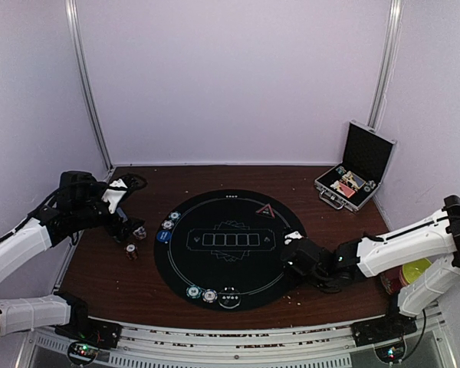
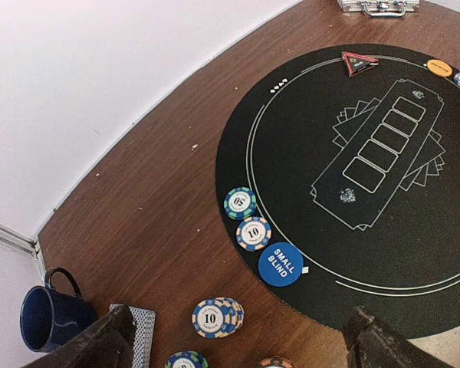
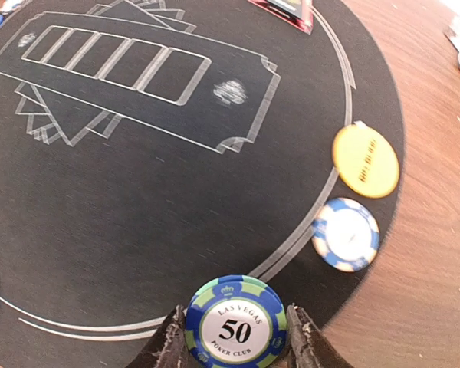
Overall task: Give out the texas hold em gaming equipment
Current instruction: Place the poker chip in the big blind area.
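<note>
My right gripper (image 3: 234,337) is shut on a blue-and-green 50 poker chip (image 3: 234,324), held low over the right edge of the round black mat (image 1: 230,264). Beside it on the mat lie an orange disc (image 3: 366,161) and a blue-white chip (image 3: 346,234). My left gripper (image 2: 241,337) is open and empty above the wood left of the mat. Below it are a stack of 10 chips (image 2: 215,317) and a grey-backed card (image 2: 142,337). A 50 chip (image 2: 240,203), a 10 chip (image 2: 254,233) and the blue "small blind" disc (image 2: 280,264) sit on the mat's left edge. The red triangle marker (image 1: 265,210) lies at the mat's far side.
A blue mug (image 2: 50,314) stands by the left wall. The open silver-edged black case (image 1: 356,176) sits at the back right. Two chips (image 1: 202,294) lie at the mat's near edge. Yellow (image 1: 414,270) and red (image 1: 389,284) bowls sit under my right arm.
</note>
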Robot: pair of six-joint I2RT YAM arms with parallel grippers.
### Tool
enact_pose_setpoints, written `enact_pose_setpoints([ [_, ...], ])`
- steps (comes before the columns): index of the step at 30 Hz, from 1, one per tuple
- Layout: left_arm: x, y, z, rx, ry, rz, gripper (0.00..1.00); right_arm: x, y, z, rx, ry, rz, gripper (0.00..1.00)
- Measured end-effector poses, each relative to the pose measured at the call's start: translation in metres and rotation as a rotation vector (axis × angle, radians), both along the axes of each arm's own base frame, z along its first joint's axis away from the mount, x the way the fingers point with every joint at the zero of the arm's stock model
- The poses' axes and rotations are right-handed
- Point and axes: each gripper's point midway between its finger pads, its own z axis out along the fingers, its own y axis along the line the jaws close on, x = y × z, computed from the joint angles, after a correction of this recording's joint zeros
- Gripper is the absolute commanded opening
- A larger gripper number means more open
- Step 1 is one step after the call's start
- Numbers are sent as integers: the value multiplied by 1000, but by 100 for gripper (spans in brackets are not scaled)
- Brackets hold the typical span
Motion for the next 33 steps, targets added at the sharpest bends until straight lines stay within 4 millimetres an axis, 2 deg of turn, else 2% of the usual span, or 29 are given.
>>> enact_pose_setpoints([
  [9, 0, 0, 0, 0, 0, 0, 98, -6, -34, -22, -31, 30, -51, 41],
  [15, 0, 0, 0, 0, 0, 0, 98, 6, -43, -25, -24, 26, -100, 41],
  [22, 0, 0, 0, 0, 0, 0, 98, 14, -46, -30, -20, 33, -121, 41],
  [33, 0, 0, 0, 0, 0, 0, 98, 19, -38, -32, 1, 26, -110, 43],
])
